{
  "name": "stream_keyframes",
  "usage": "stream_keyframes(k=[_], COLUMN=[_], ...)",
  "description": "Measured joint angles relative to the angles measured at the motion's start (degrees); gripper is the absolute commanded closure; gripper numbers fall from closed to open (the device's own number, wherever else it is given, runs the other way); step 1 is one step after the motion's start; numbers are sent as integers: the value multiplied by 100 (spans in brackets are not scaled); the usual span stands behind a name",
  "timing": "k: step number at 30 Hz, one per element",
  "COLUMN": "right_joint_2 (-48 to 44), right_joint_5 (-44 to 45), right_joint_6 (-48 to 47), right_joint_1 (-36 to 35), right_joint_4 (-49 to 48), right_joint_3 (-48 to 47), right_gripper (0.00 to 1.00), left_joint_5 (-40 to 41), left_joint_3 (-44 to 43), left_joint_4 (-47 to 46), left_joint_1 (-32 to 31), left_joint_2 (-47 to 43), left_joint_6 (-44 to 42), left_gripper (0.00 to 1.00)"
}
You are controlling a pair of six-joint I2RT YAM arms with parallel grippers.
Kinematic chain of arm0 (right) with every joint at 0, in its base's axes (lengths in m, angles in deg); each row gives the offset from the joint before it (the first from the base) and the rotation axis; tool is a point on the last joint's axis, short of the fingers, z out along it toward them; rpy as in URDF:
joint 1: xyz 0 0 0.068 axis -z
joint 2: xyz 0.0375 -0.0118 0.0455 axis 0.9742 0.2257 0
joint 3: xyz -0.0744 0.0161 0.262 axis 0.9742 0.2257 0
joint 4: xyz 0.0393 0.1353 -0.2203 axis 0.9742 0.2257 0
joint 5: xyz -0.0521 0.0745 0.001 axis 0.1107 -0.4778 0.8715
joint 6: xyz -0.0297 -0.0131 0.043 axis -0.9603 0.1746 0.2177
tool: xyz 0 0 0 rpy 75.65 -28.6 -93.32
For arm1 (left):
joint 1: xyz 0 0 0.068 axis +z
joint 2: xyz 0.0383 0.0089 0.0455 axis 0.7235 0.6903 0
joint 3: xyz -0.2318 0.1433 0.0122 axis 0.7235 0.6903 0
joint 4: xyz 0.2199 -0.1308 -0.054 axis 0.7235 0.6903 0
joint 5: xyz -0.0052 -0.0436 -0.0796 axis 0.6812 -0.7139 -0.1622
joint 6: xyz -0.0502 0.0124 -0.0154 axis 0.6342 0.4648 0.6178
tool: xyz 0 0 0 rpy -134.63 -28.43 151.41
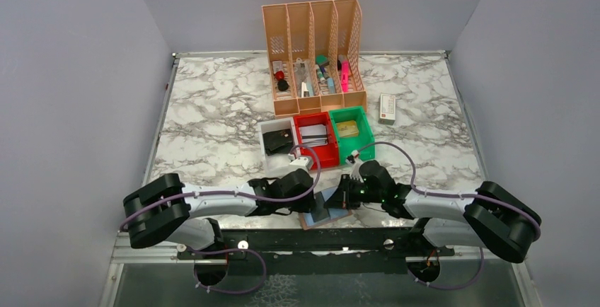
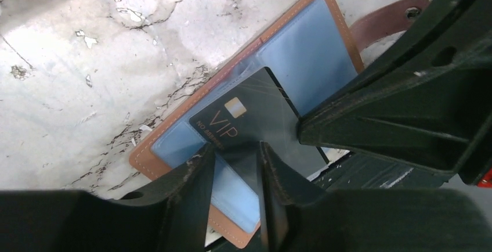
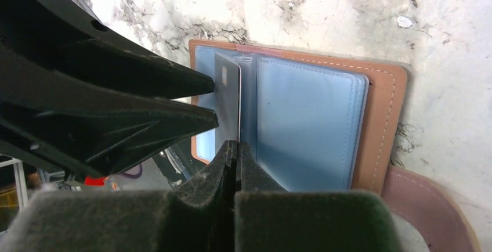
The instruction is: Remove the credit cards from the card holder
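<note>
around: peach file rack (image 1: 311, 38), red bin (image 1: 327, 155) far, close together | card holder (image 2: 307, 54) open flat, worktop (image 1: 212, 123) near edge, partly hidden by both hands | black VIP card (image 2: 249, 121) tilted up, seemingly out of its pocket | right hand (image 3: 236, 146) pinched on card edge | left hand (image 2: 235, 150) fingers apart, straddling card

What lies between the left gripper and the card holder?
A black VIP credit card, upright over the card holder, between the fingers of the left gripper; left wrist view.
</note>
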Motion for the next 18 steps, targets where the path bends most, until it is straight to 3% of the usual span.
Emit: stream_keyframes(k=[7,13,18], right_joint_2=[-345,-345,-345], right_joint_5=[142,160,153], right_joint_6=[-39,-42,-17], right_joint_1=[-2,-2,-2], right_joint_4=[310,356,334], right_joint_3=[0,0,0], right_gripper=[96,96,88], left_joint_5=[107,205,219], left_joint_3=[0,81,125], left_joint_4=[-52,-68,-72], left_joint_1=[-15,-39,-39], left_joint_2=[105,39,-2], left_joint_6=[24,85,107], left_gripper=[87,93,95])
